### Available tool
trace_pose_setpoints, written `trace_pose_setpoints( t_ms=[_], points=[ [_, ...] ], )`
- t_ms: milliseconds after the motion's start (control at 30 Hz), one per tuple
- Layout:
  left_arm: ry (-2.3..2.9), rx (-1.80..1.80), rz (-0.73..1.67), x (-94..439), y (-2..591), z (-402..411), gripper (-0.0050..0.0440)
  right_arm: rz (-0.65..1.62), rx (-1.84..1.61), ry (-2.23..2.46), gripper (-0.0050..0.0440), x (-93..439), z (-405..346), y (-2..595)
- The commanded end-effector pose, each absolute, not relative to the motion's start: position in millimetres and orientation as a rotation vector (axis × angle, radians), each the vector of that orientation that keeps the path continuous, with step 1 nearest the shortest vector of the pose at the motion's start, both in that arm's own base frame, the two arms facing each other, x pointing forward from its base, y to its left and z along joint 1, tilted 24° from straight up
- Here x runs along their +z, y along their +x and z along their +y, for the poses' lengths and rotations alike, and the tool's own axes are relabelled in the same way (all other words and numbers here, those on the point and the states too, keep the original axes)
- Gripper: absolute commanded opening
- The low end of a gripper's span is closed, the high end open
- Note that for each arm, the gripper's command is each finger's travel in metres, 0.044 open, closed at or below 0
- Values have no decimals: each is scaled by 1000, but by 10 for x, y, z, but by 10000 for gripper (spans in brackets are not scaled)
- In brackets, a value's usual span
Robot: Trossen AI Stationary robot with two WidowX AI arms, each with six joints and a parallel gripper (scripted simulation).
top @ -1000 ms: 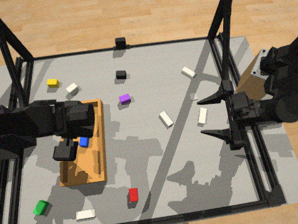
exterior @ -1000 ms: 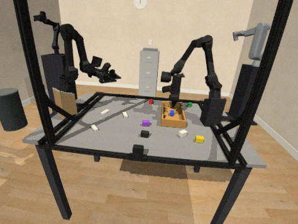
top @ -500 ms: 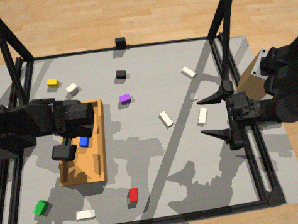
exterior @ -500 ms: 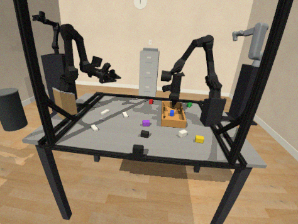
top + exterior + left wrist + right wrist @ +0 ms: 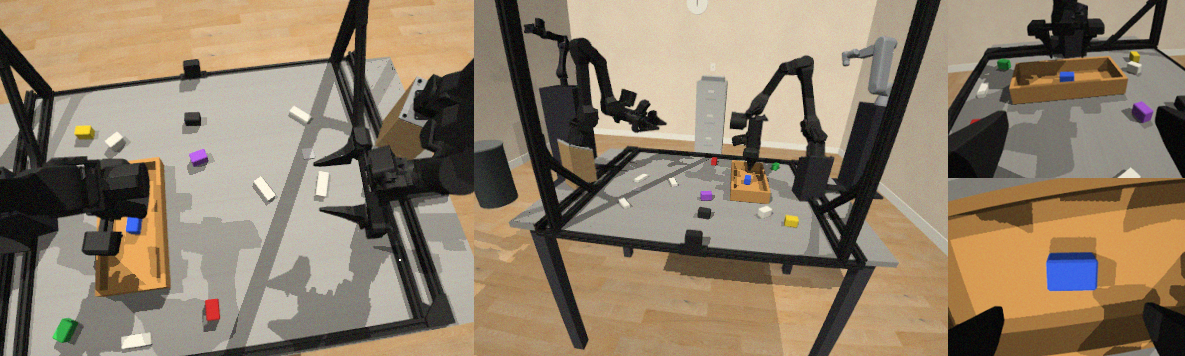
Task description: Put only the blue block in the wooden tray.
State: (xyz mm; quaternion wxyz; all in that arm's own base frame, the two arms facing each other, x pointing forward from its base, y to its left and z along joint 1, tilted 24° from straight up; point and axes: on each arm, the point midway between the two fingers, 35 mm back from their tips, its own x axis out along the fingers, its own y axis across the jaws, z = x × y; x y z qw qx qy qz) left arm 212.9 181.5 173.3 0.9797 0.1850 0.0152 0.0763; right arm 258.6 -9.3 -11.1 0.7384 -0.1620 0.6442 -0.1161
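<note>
The blue block [image 5: 133, 225] lies flat on the floor of the wooden tray [image 5: 150, 250], which sits right side up on the table. My right gripper [image 5: 116, 231] is raised and drawn back from the block, open, with its fingers apart and clear of it. In the right wrist view the blue block [image 5: 1072, 271] rests free on the tray floor [image 5: 1006, 270] between the two dark fingertips. My left gripper [image 5: 320, 186] is open and empty, held high at the far side of the table. In the left wrist view the tray [image 5: 1038, 84] and block [image 5: 1066, 76] lie beneath the right gripper [image 5: 1066, 50].
Loose blocks lie around the table: purple [image 5: 198, 157], black [image 5: 192, 118], yellow [image 5: 84, 131], red [image 5: 212, 309], green [image 5: 65, 330] and several white ones [image 5: 264, 189]. A black frame borders the table. A tan box [image 5: 400, 130] stands by the left arm's base.
</note>
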Motion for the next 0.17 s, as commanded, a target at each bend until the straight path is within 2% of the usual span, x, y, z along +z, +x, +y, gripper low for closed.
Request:
trace_pose_setpoints(
  t_ms=[0, 133],
  points=[
    [371, 151, 30, 1733, 2129, 1810, 400, 1412, -258, -356, 400, -103, -94, 2589],
    [371, 151, 30, 1733, 2129, 1810, 400, 1412, -258, -356, 400, -103, -94, 2589]
  ],
)
